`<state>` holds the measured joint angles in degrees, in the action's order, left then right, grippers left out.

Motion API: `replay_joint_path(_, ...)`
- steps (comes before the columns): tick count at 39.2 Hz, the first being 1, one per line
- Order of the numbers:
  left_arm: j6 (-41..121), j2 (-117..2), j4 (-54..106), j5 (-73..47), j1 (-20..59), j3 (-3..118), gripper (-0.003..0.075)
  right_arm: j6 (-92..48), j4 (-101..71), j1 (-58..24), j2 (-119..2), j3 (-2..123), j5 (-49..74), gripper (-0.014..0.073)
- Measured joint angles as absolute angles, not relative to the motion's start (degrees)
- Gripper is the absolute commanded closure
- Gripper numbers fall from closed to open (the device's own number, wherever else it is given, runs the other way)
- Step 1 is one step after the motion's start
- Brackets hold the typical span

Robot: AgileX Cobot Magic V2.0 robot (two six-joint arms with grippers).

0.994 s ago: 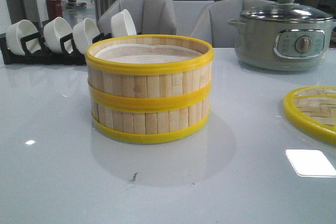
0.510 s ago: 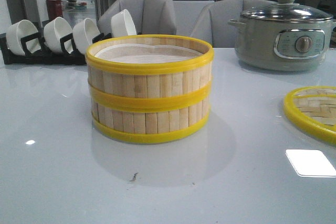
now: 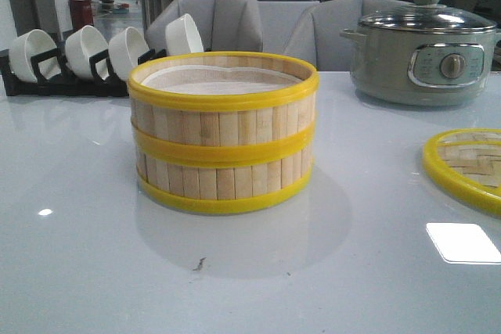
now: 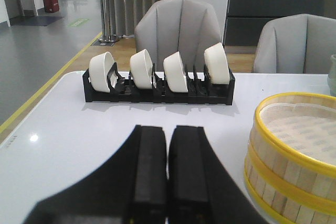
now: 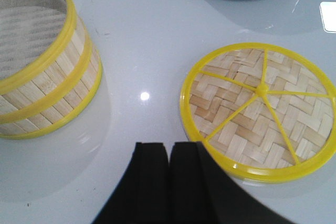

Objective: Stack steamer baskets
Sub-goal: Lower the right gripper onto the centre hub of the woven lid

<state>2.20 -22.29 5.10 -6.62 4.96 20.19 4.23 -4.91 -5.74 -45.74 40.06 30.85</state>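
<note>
Two steamer baskets stand stacked at the table's middle, the upper one (image 3: 223, 107) resting squarely on the lower one (image 3: 223, 177). The stack also shows in the left wrist view (image 4: 291, 156) and the right wrist view (image 5: 42, 72). A white liner (image 3: 219, 80) lies inside the top tier. My left gripper (image 4: 168, 129) is shut and empty, apart from the stack to its side. My right gripper (image 5: 169, 148) is shut and empty, between the stack and the woven lid (image 5: 260, 111). Neither gripper shows in the front view.
The flat woven lid (image 3: 466, 166) with a yellow rim lies on the table at the right. A grey-green electric pot (image 3: 423, 48) stands at the back right. A black rack with white bowls (image 3: 94, 56) stands at the back left.
</note>
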Motion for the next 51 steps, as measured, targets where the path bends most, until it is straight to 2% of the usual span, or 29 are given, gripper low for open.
replay_joint_path(19,2.2,-22.29,5.1,-6.53,4.96,20.19,0.0634,3.97,-7.51,-5.74,-45.74,40.06,36.46,0.0526)
replay_joint_path(23,2.2,-22.29,5.1,-6.53,4.96,20.19,0.0634,3.84,-7.6,-5.74,-45.74,40.06,39.51,0.0431)
replay_joint_path(27,2.2,-22.29,5.1,-6.53,4.96,20.19,0.0634,3.84,-7.6,-5.74,-45.74,40.06,42.09,0.029)
replay_joint_path(30,2.2,-22.29,5.0,-6.53,4.96,20.19,0.0634,3.84,-7.6,-5.74,-45.74,40.06,43.94,0.0235)
replay_joint_path(42,2.11,-22.29,5.0,-6.53,4.96,20.19,0.0634,3.84,-7.18,-6.39,-46.1,40.06,45.43,0.0293)
replay_joint_path(51,2.11,-22.29,5.0,-6.53,4.96,20.19,0.0634,3.84,-6.07,-6.39,-52.4,40.06,43.45,0.0295)
